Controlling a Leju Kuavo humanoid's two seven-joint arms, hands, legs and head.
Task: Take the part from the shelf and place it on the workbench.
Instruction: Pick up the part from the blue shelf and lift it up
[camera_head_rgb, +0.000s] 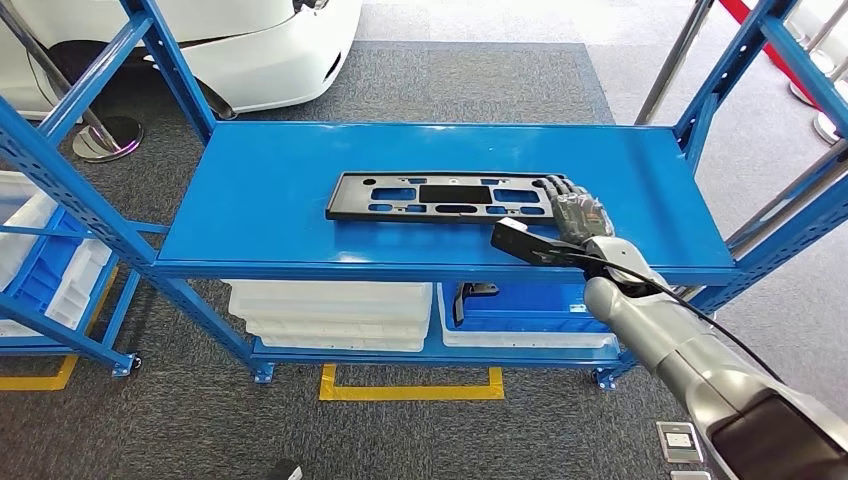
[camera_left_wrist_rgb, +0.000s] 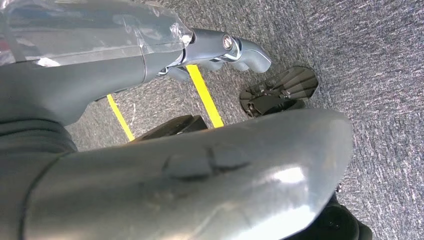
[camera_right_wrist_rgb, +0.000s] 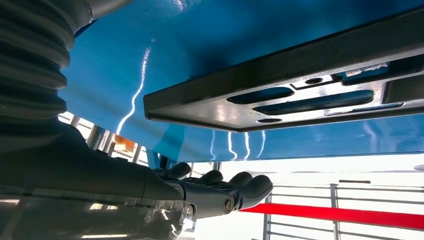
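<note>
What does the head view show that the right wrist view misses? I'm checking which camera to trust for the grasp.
Head view alone: the whole black part lying flat on the blue shelf, the white and blue bins on the level below, the grey carpet and a white car. Right wrist view alone: a close look at the part's near end with its slots, and a red barrier band beyond. Both: the right hand at the part's end, not yet gripping it.

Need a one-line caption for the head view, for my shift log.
Right hand reaches the end of the black part lying flat on the blue shelf.
</note>
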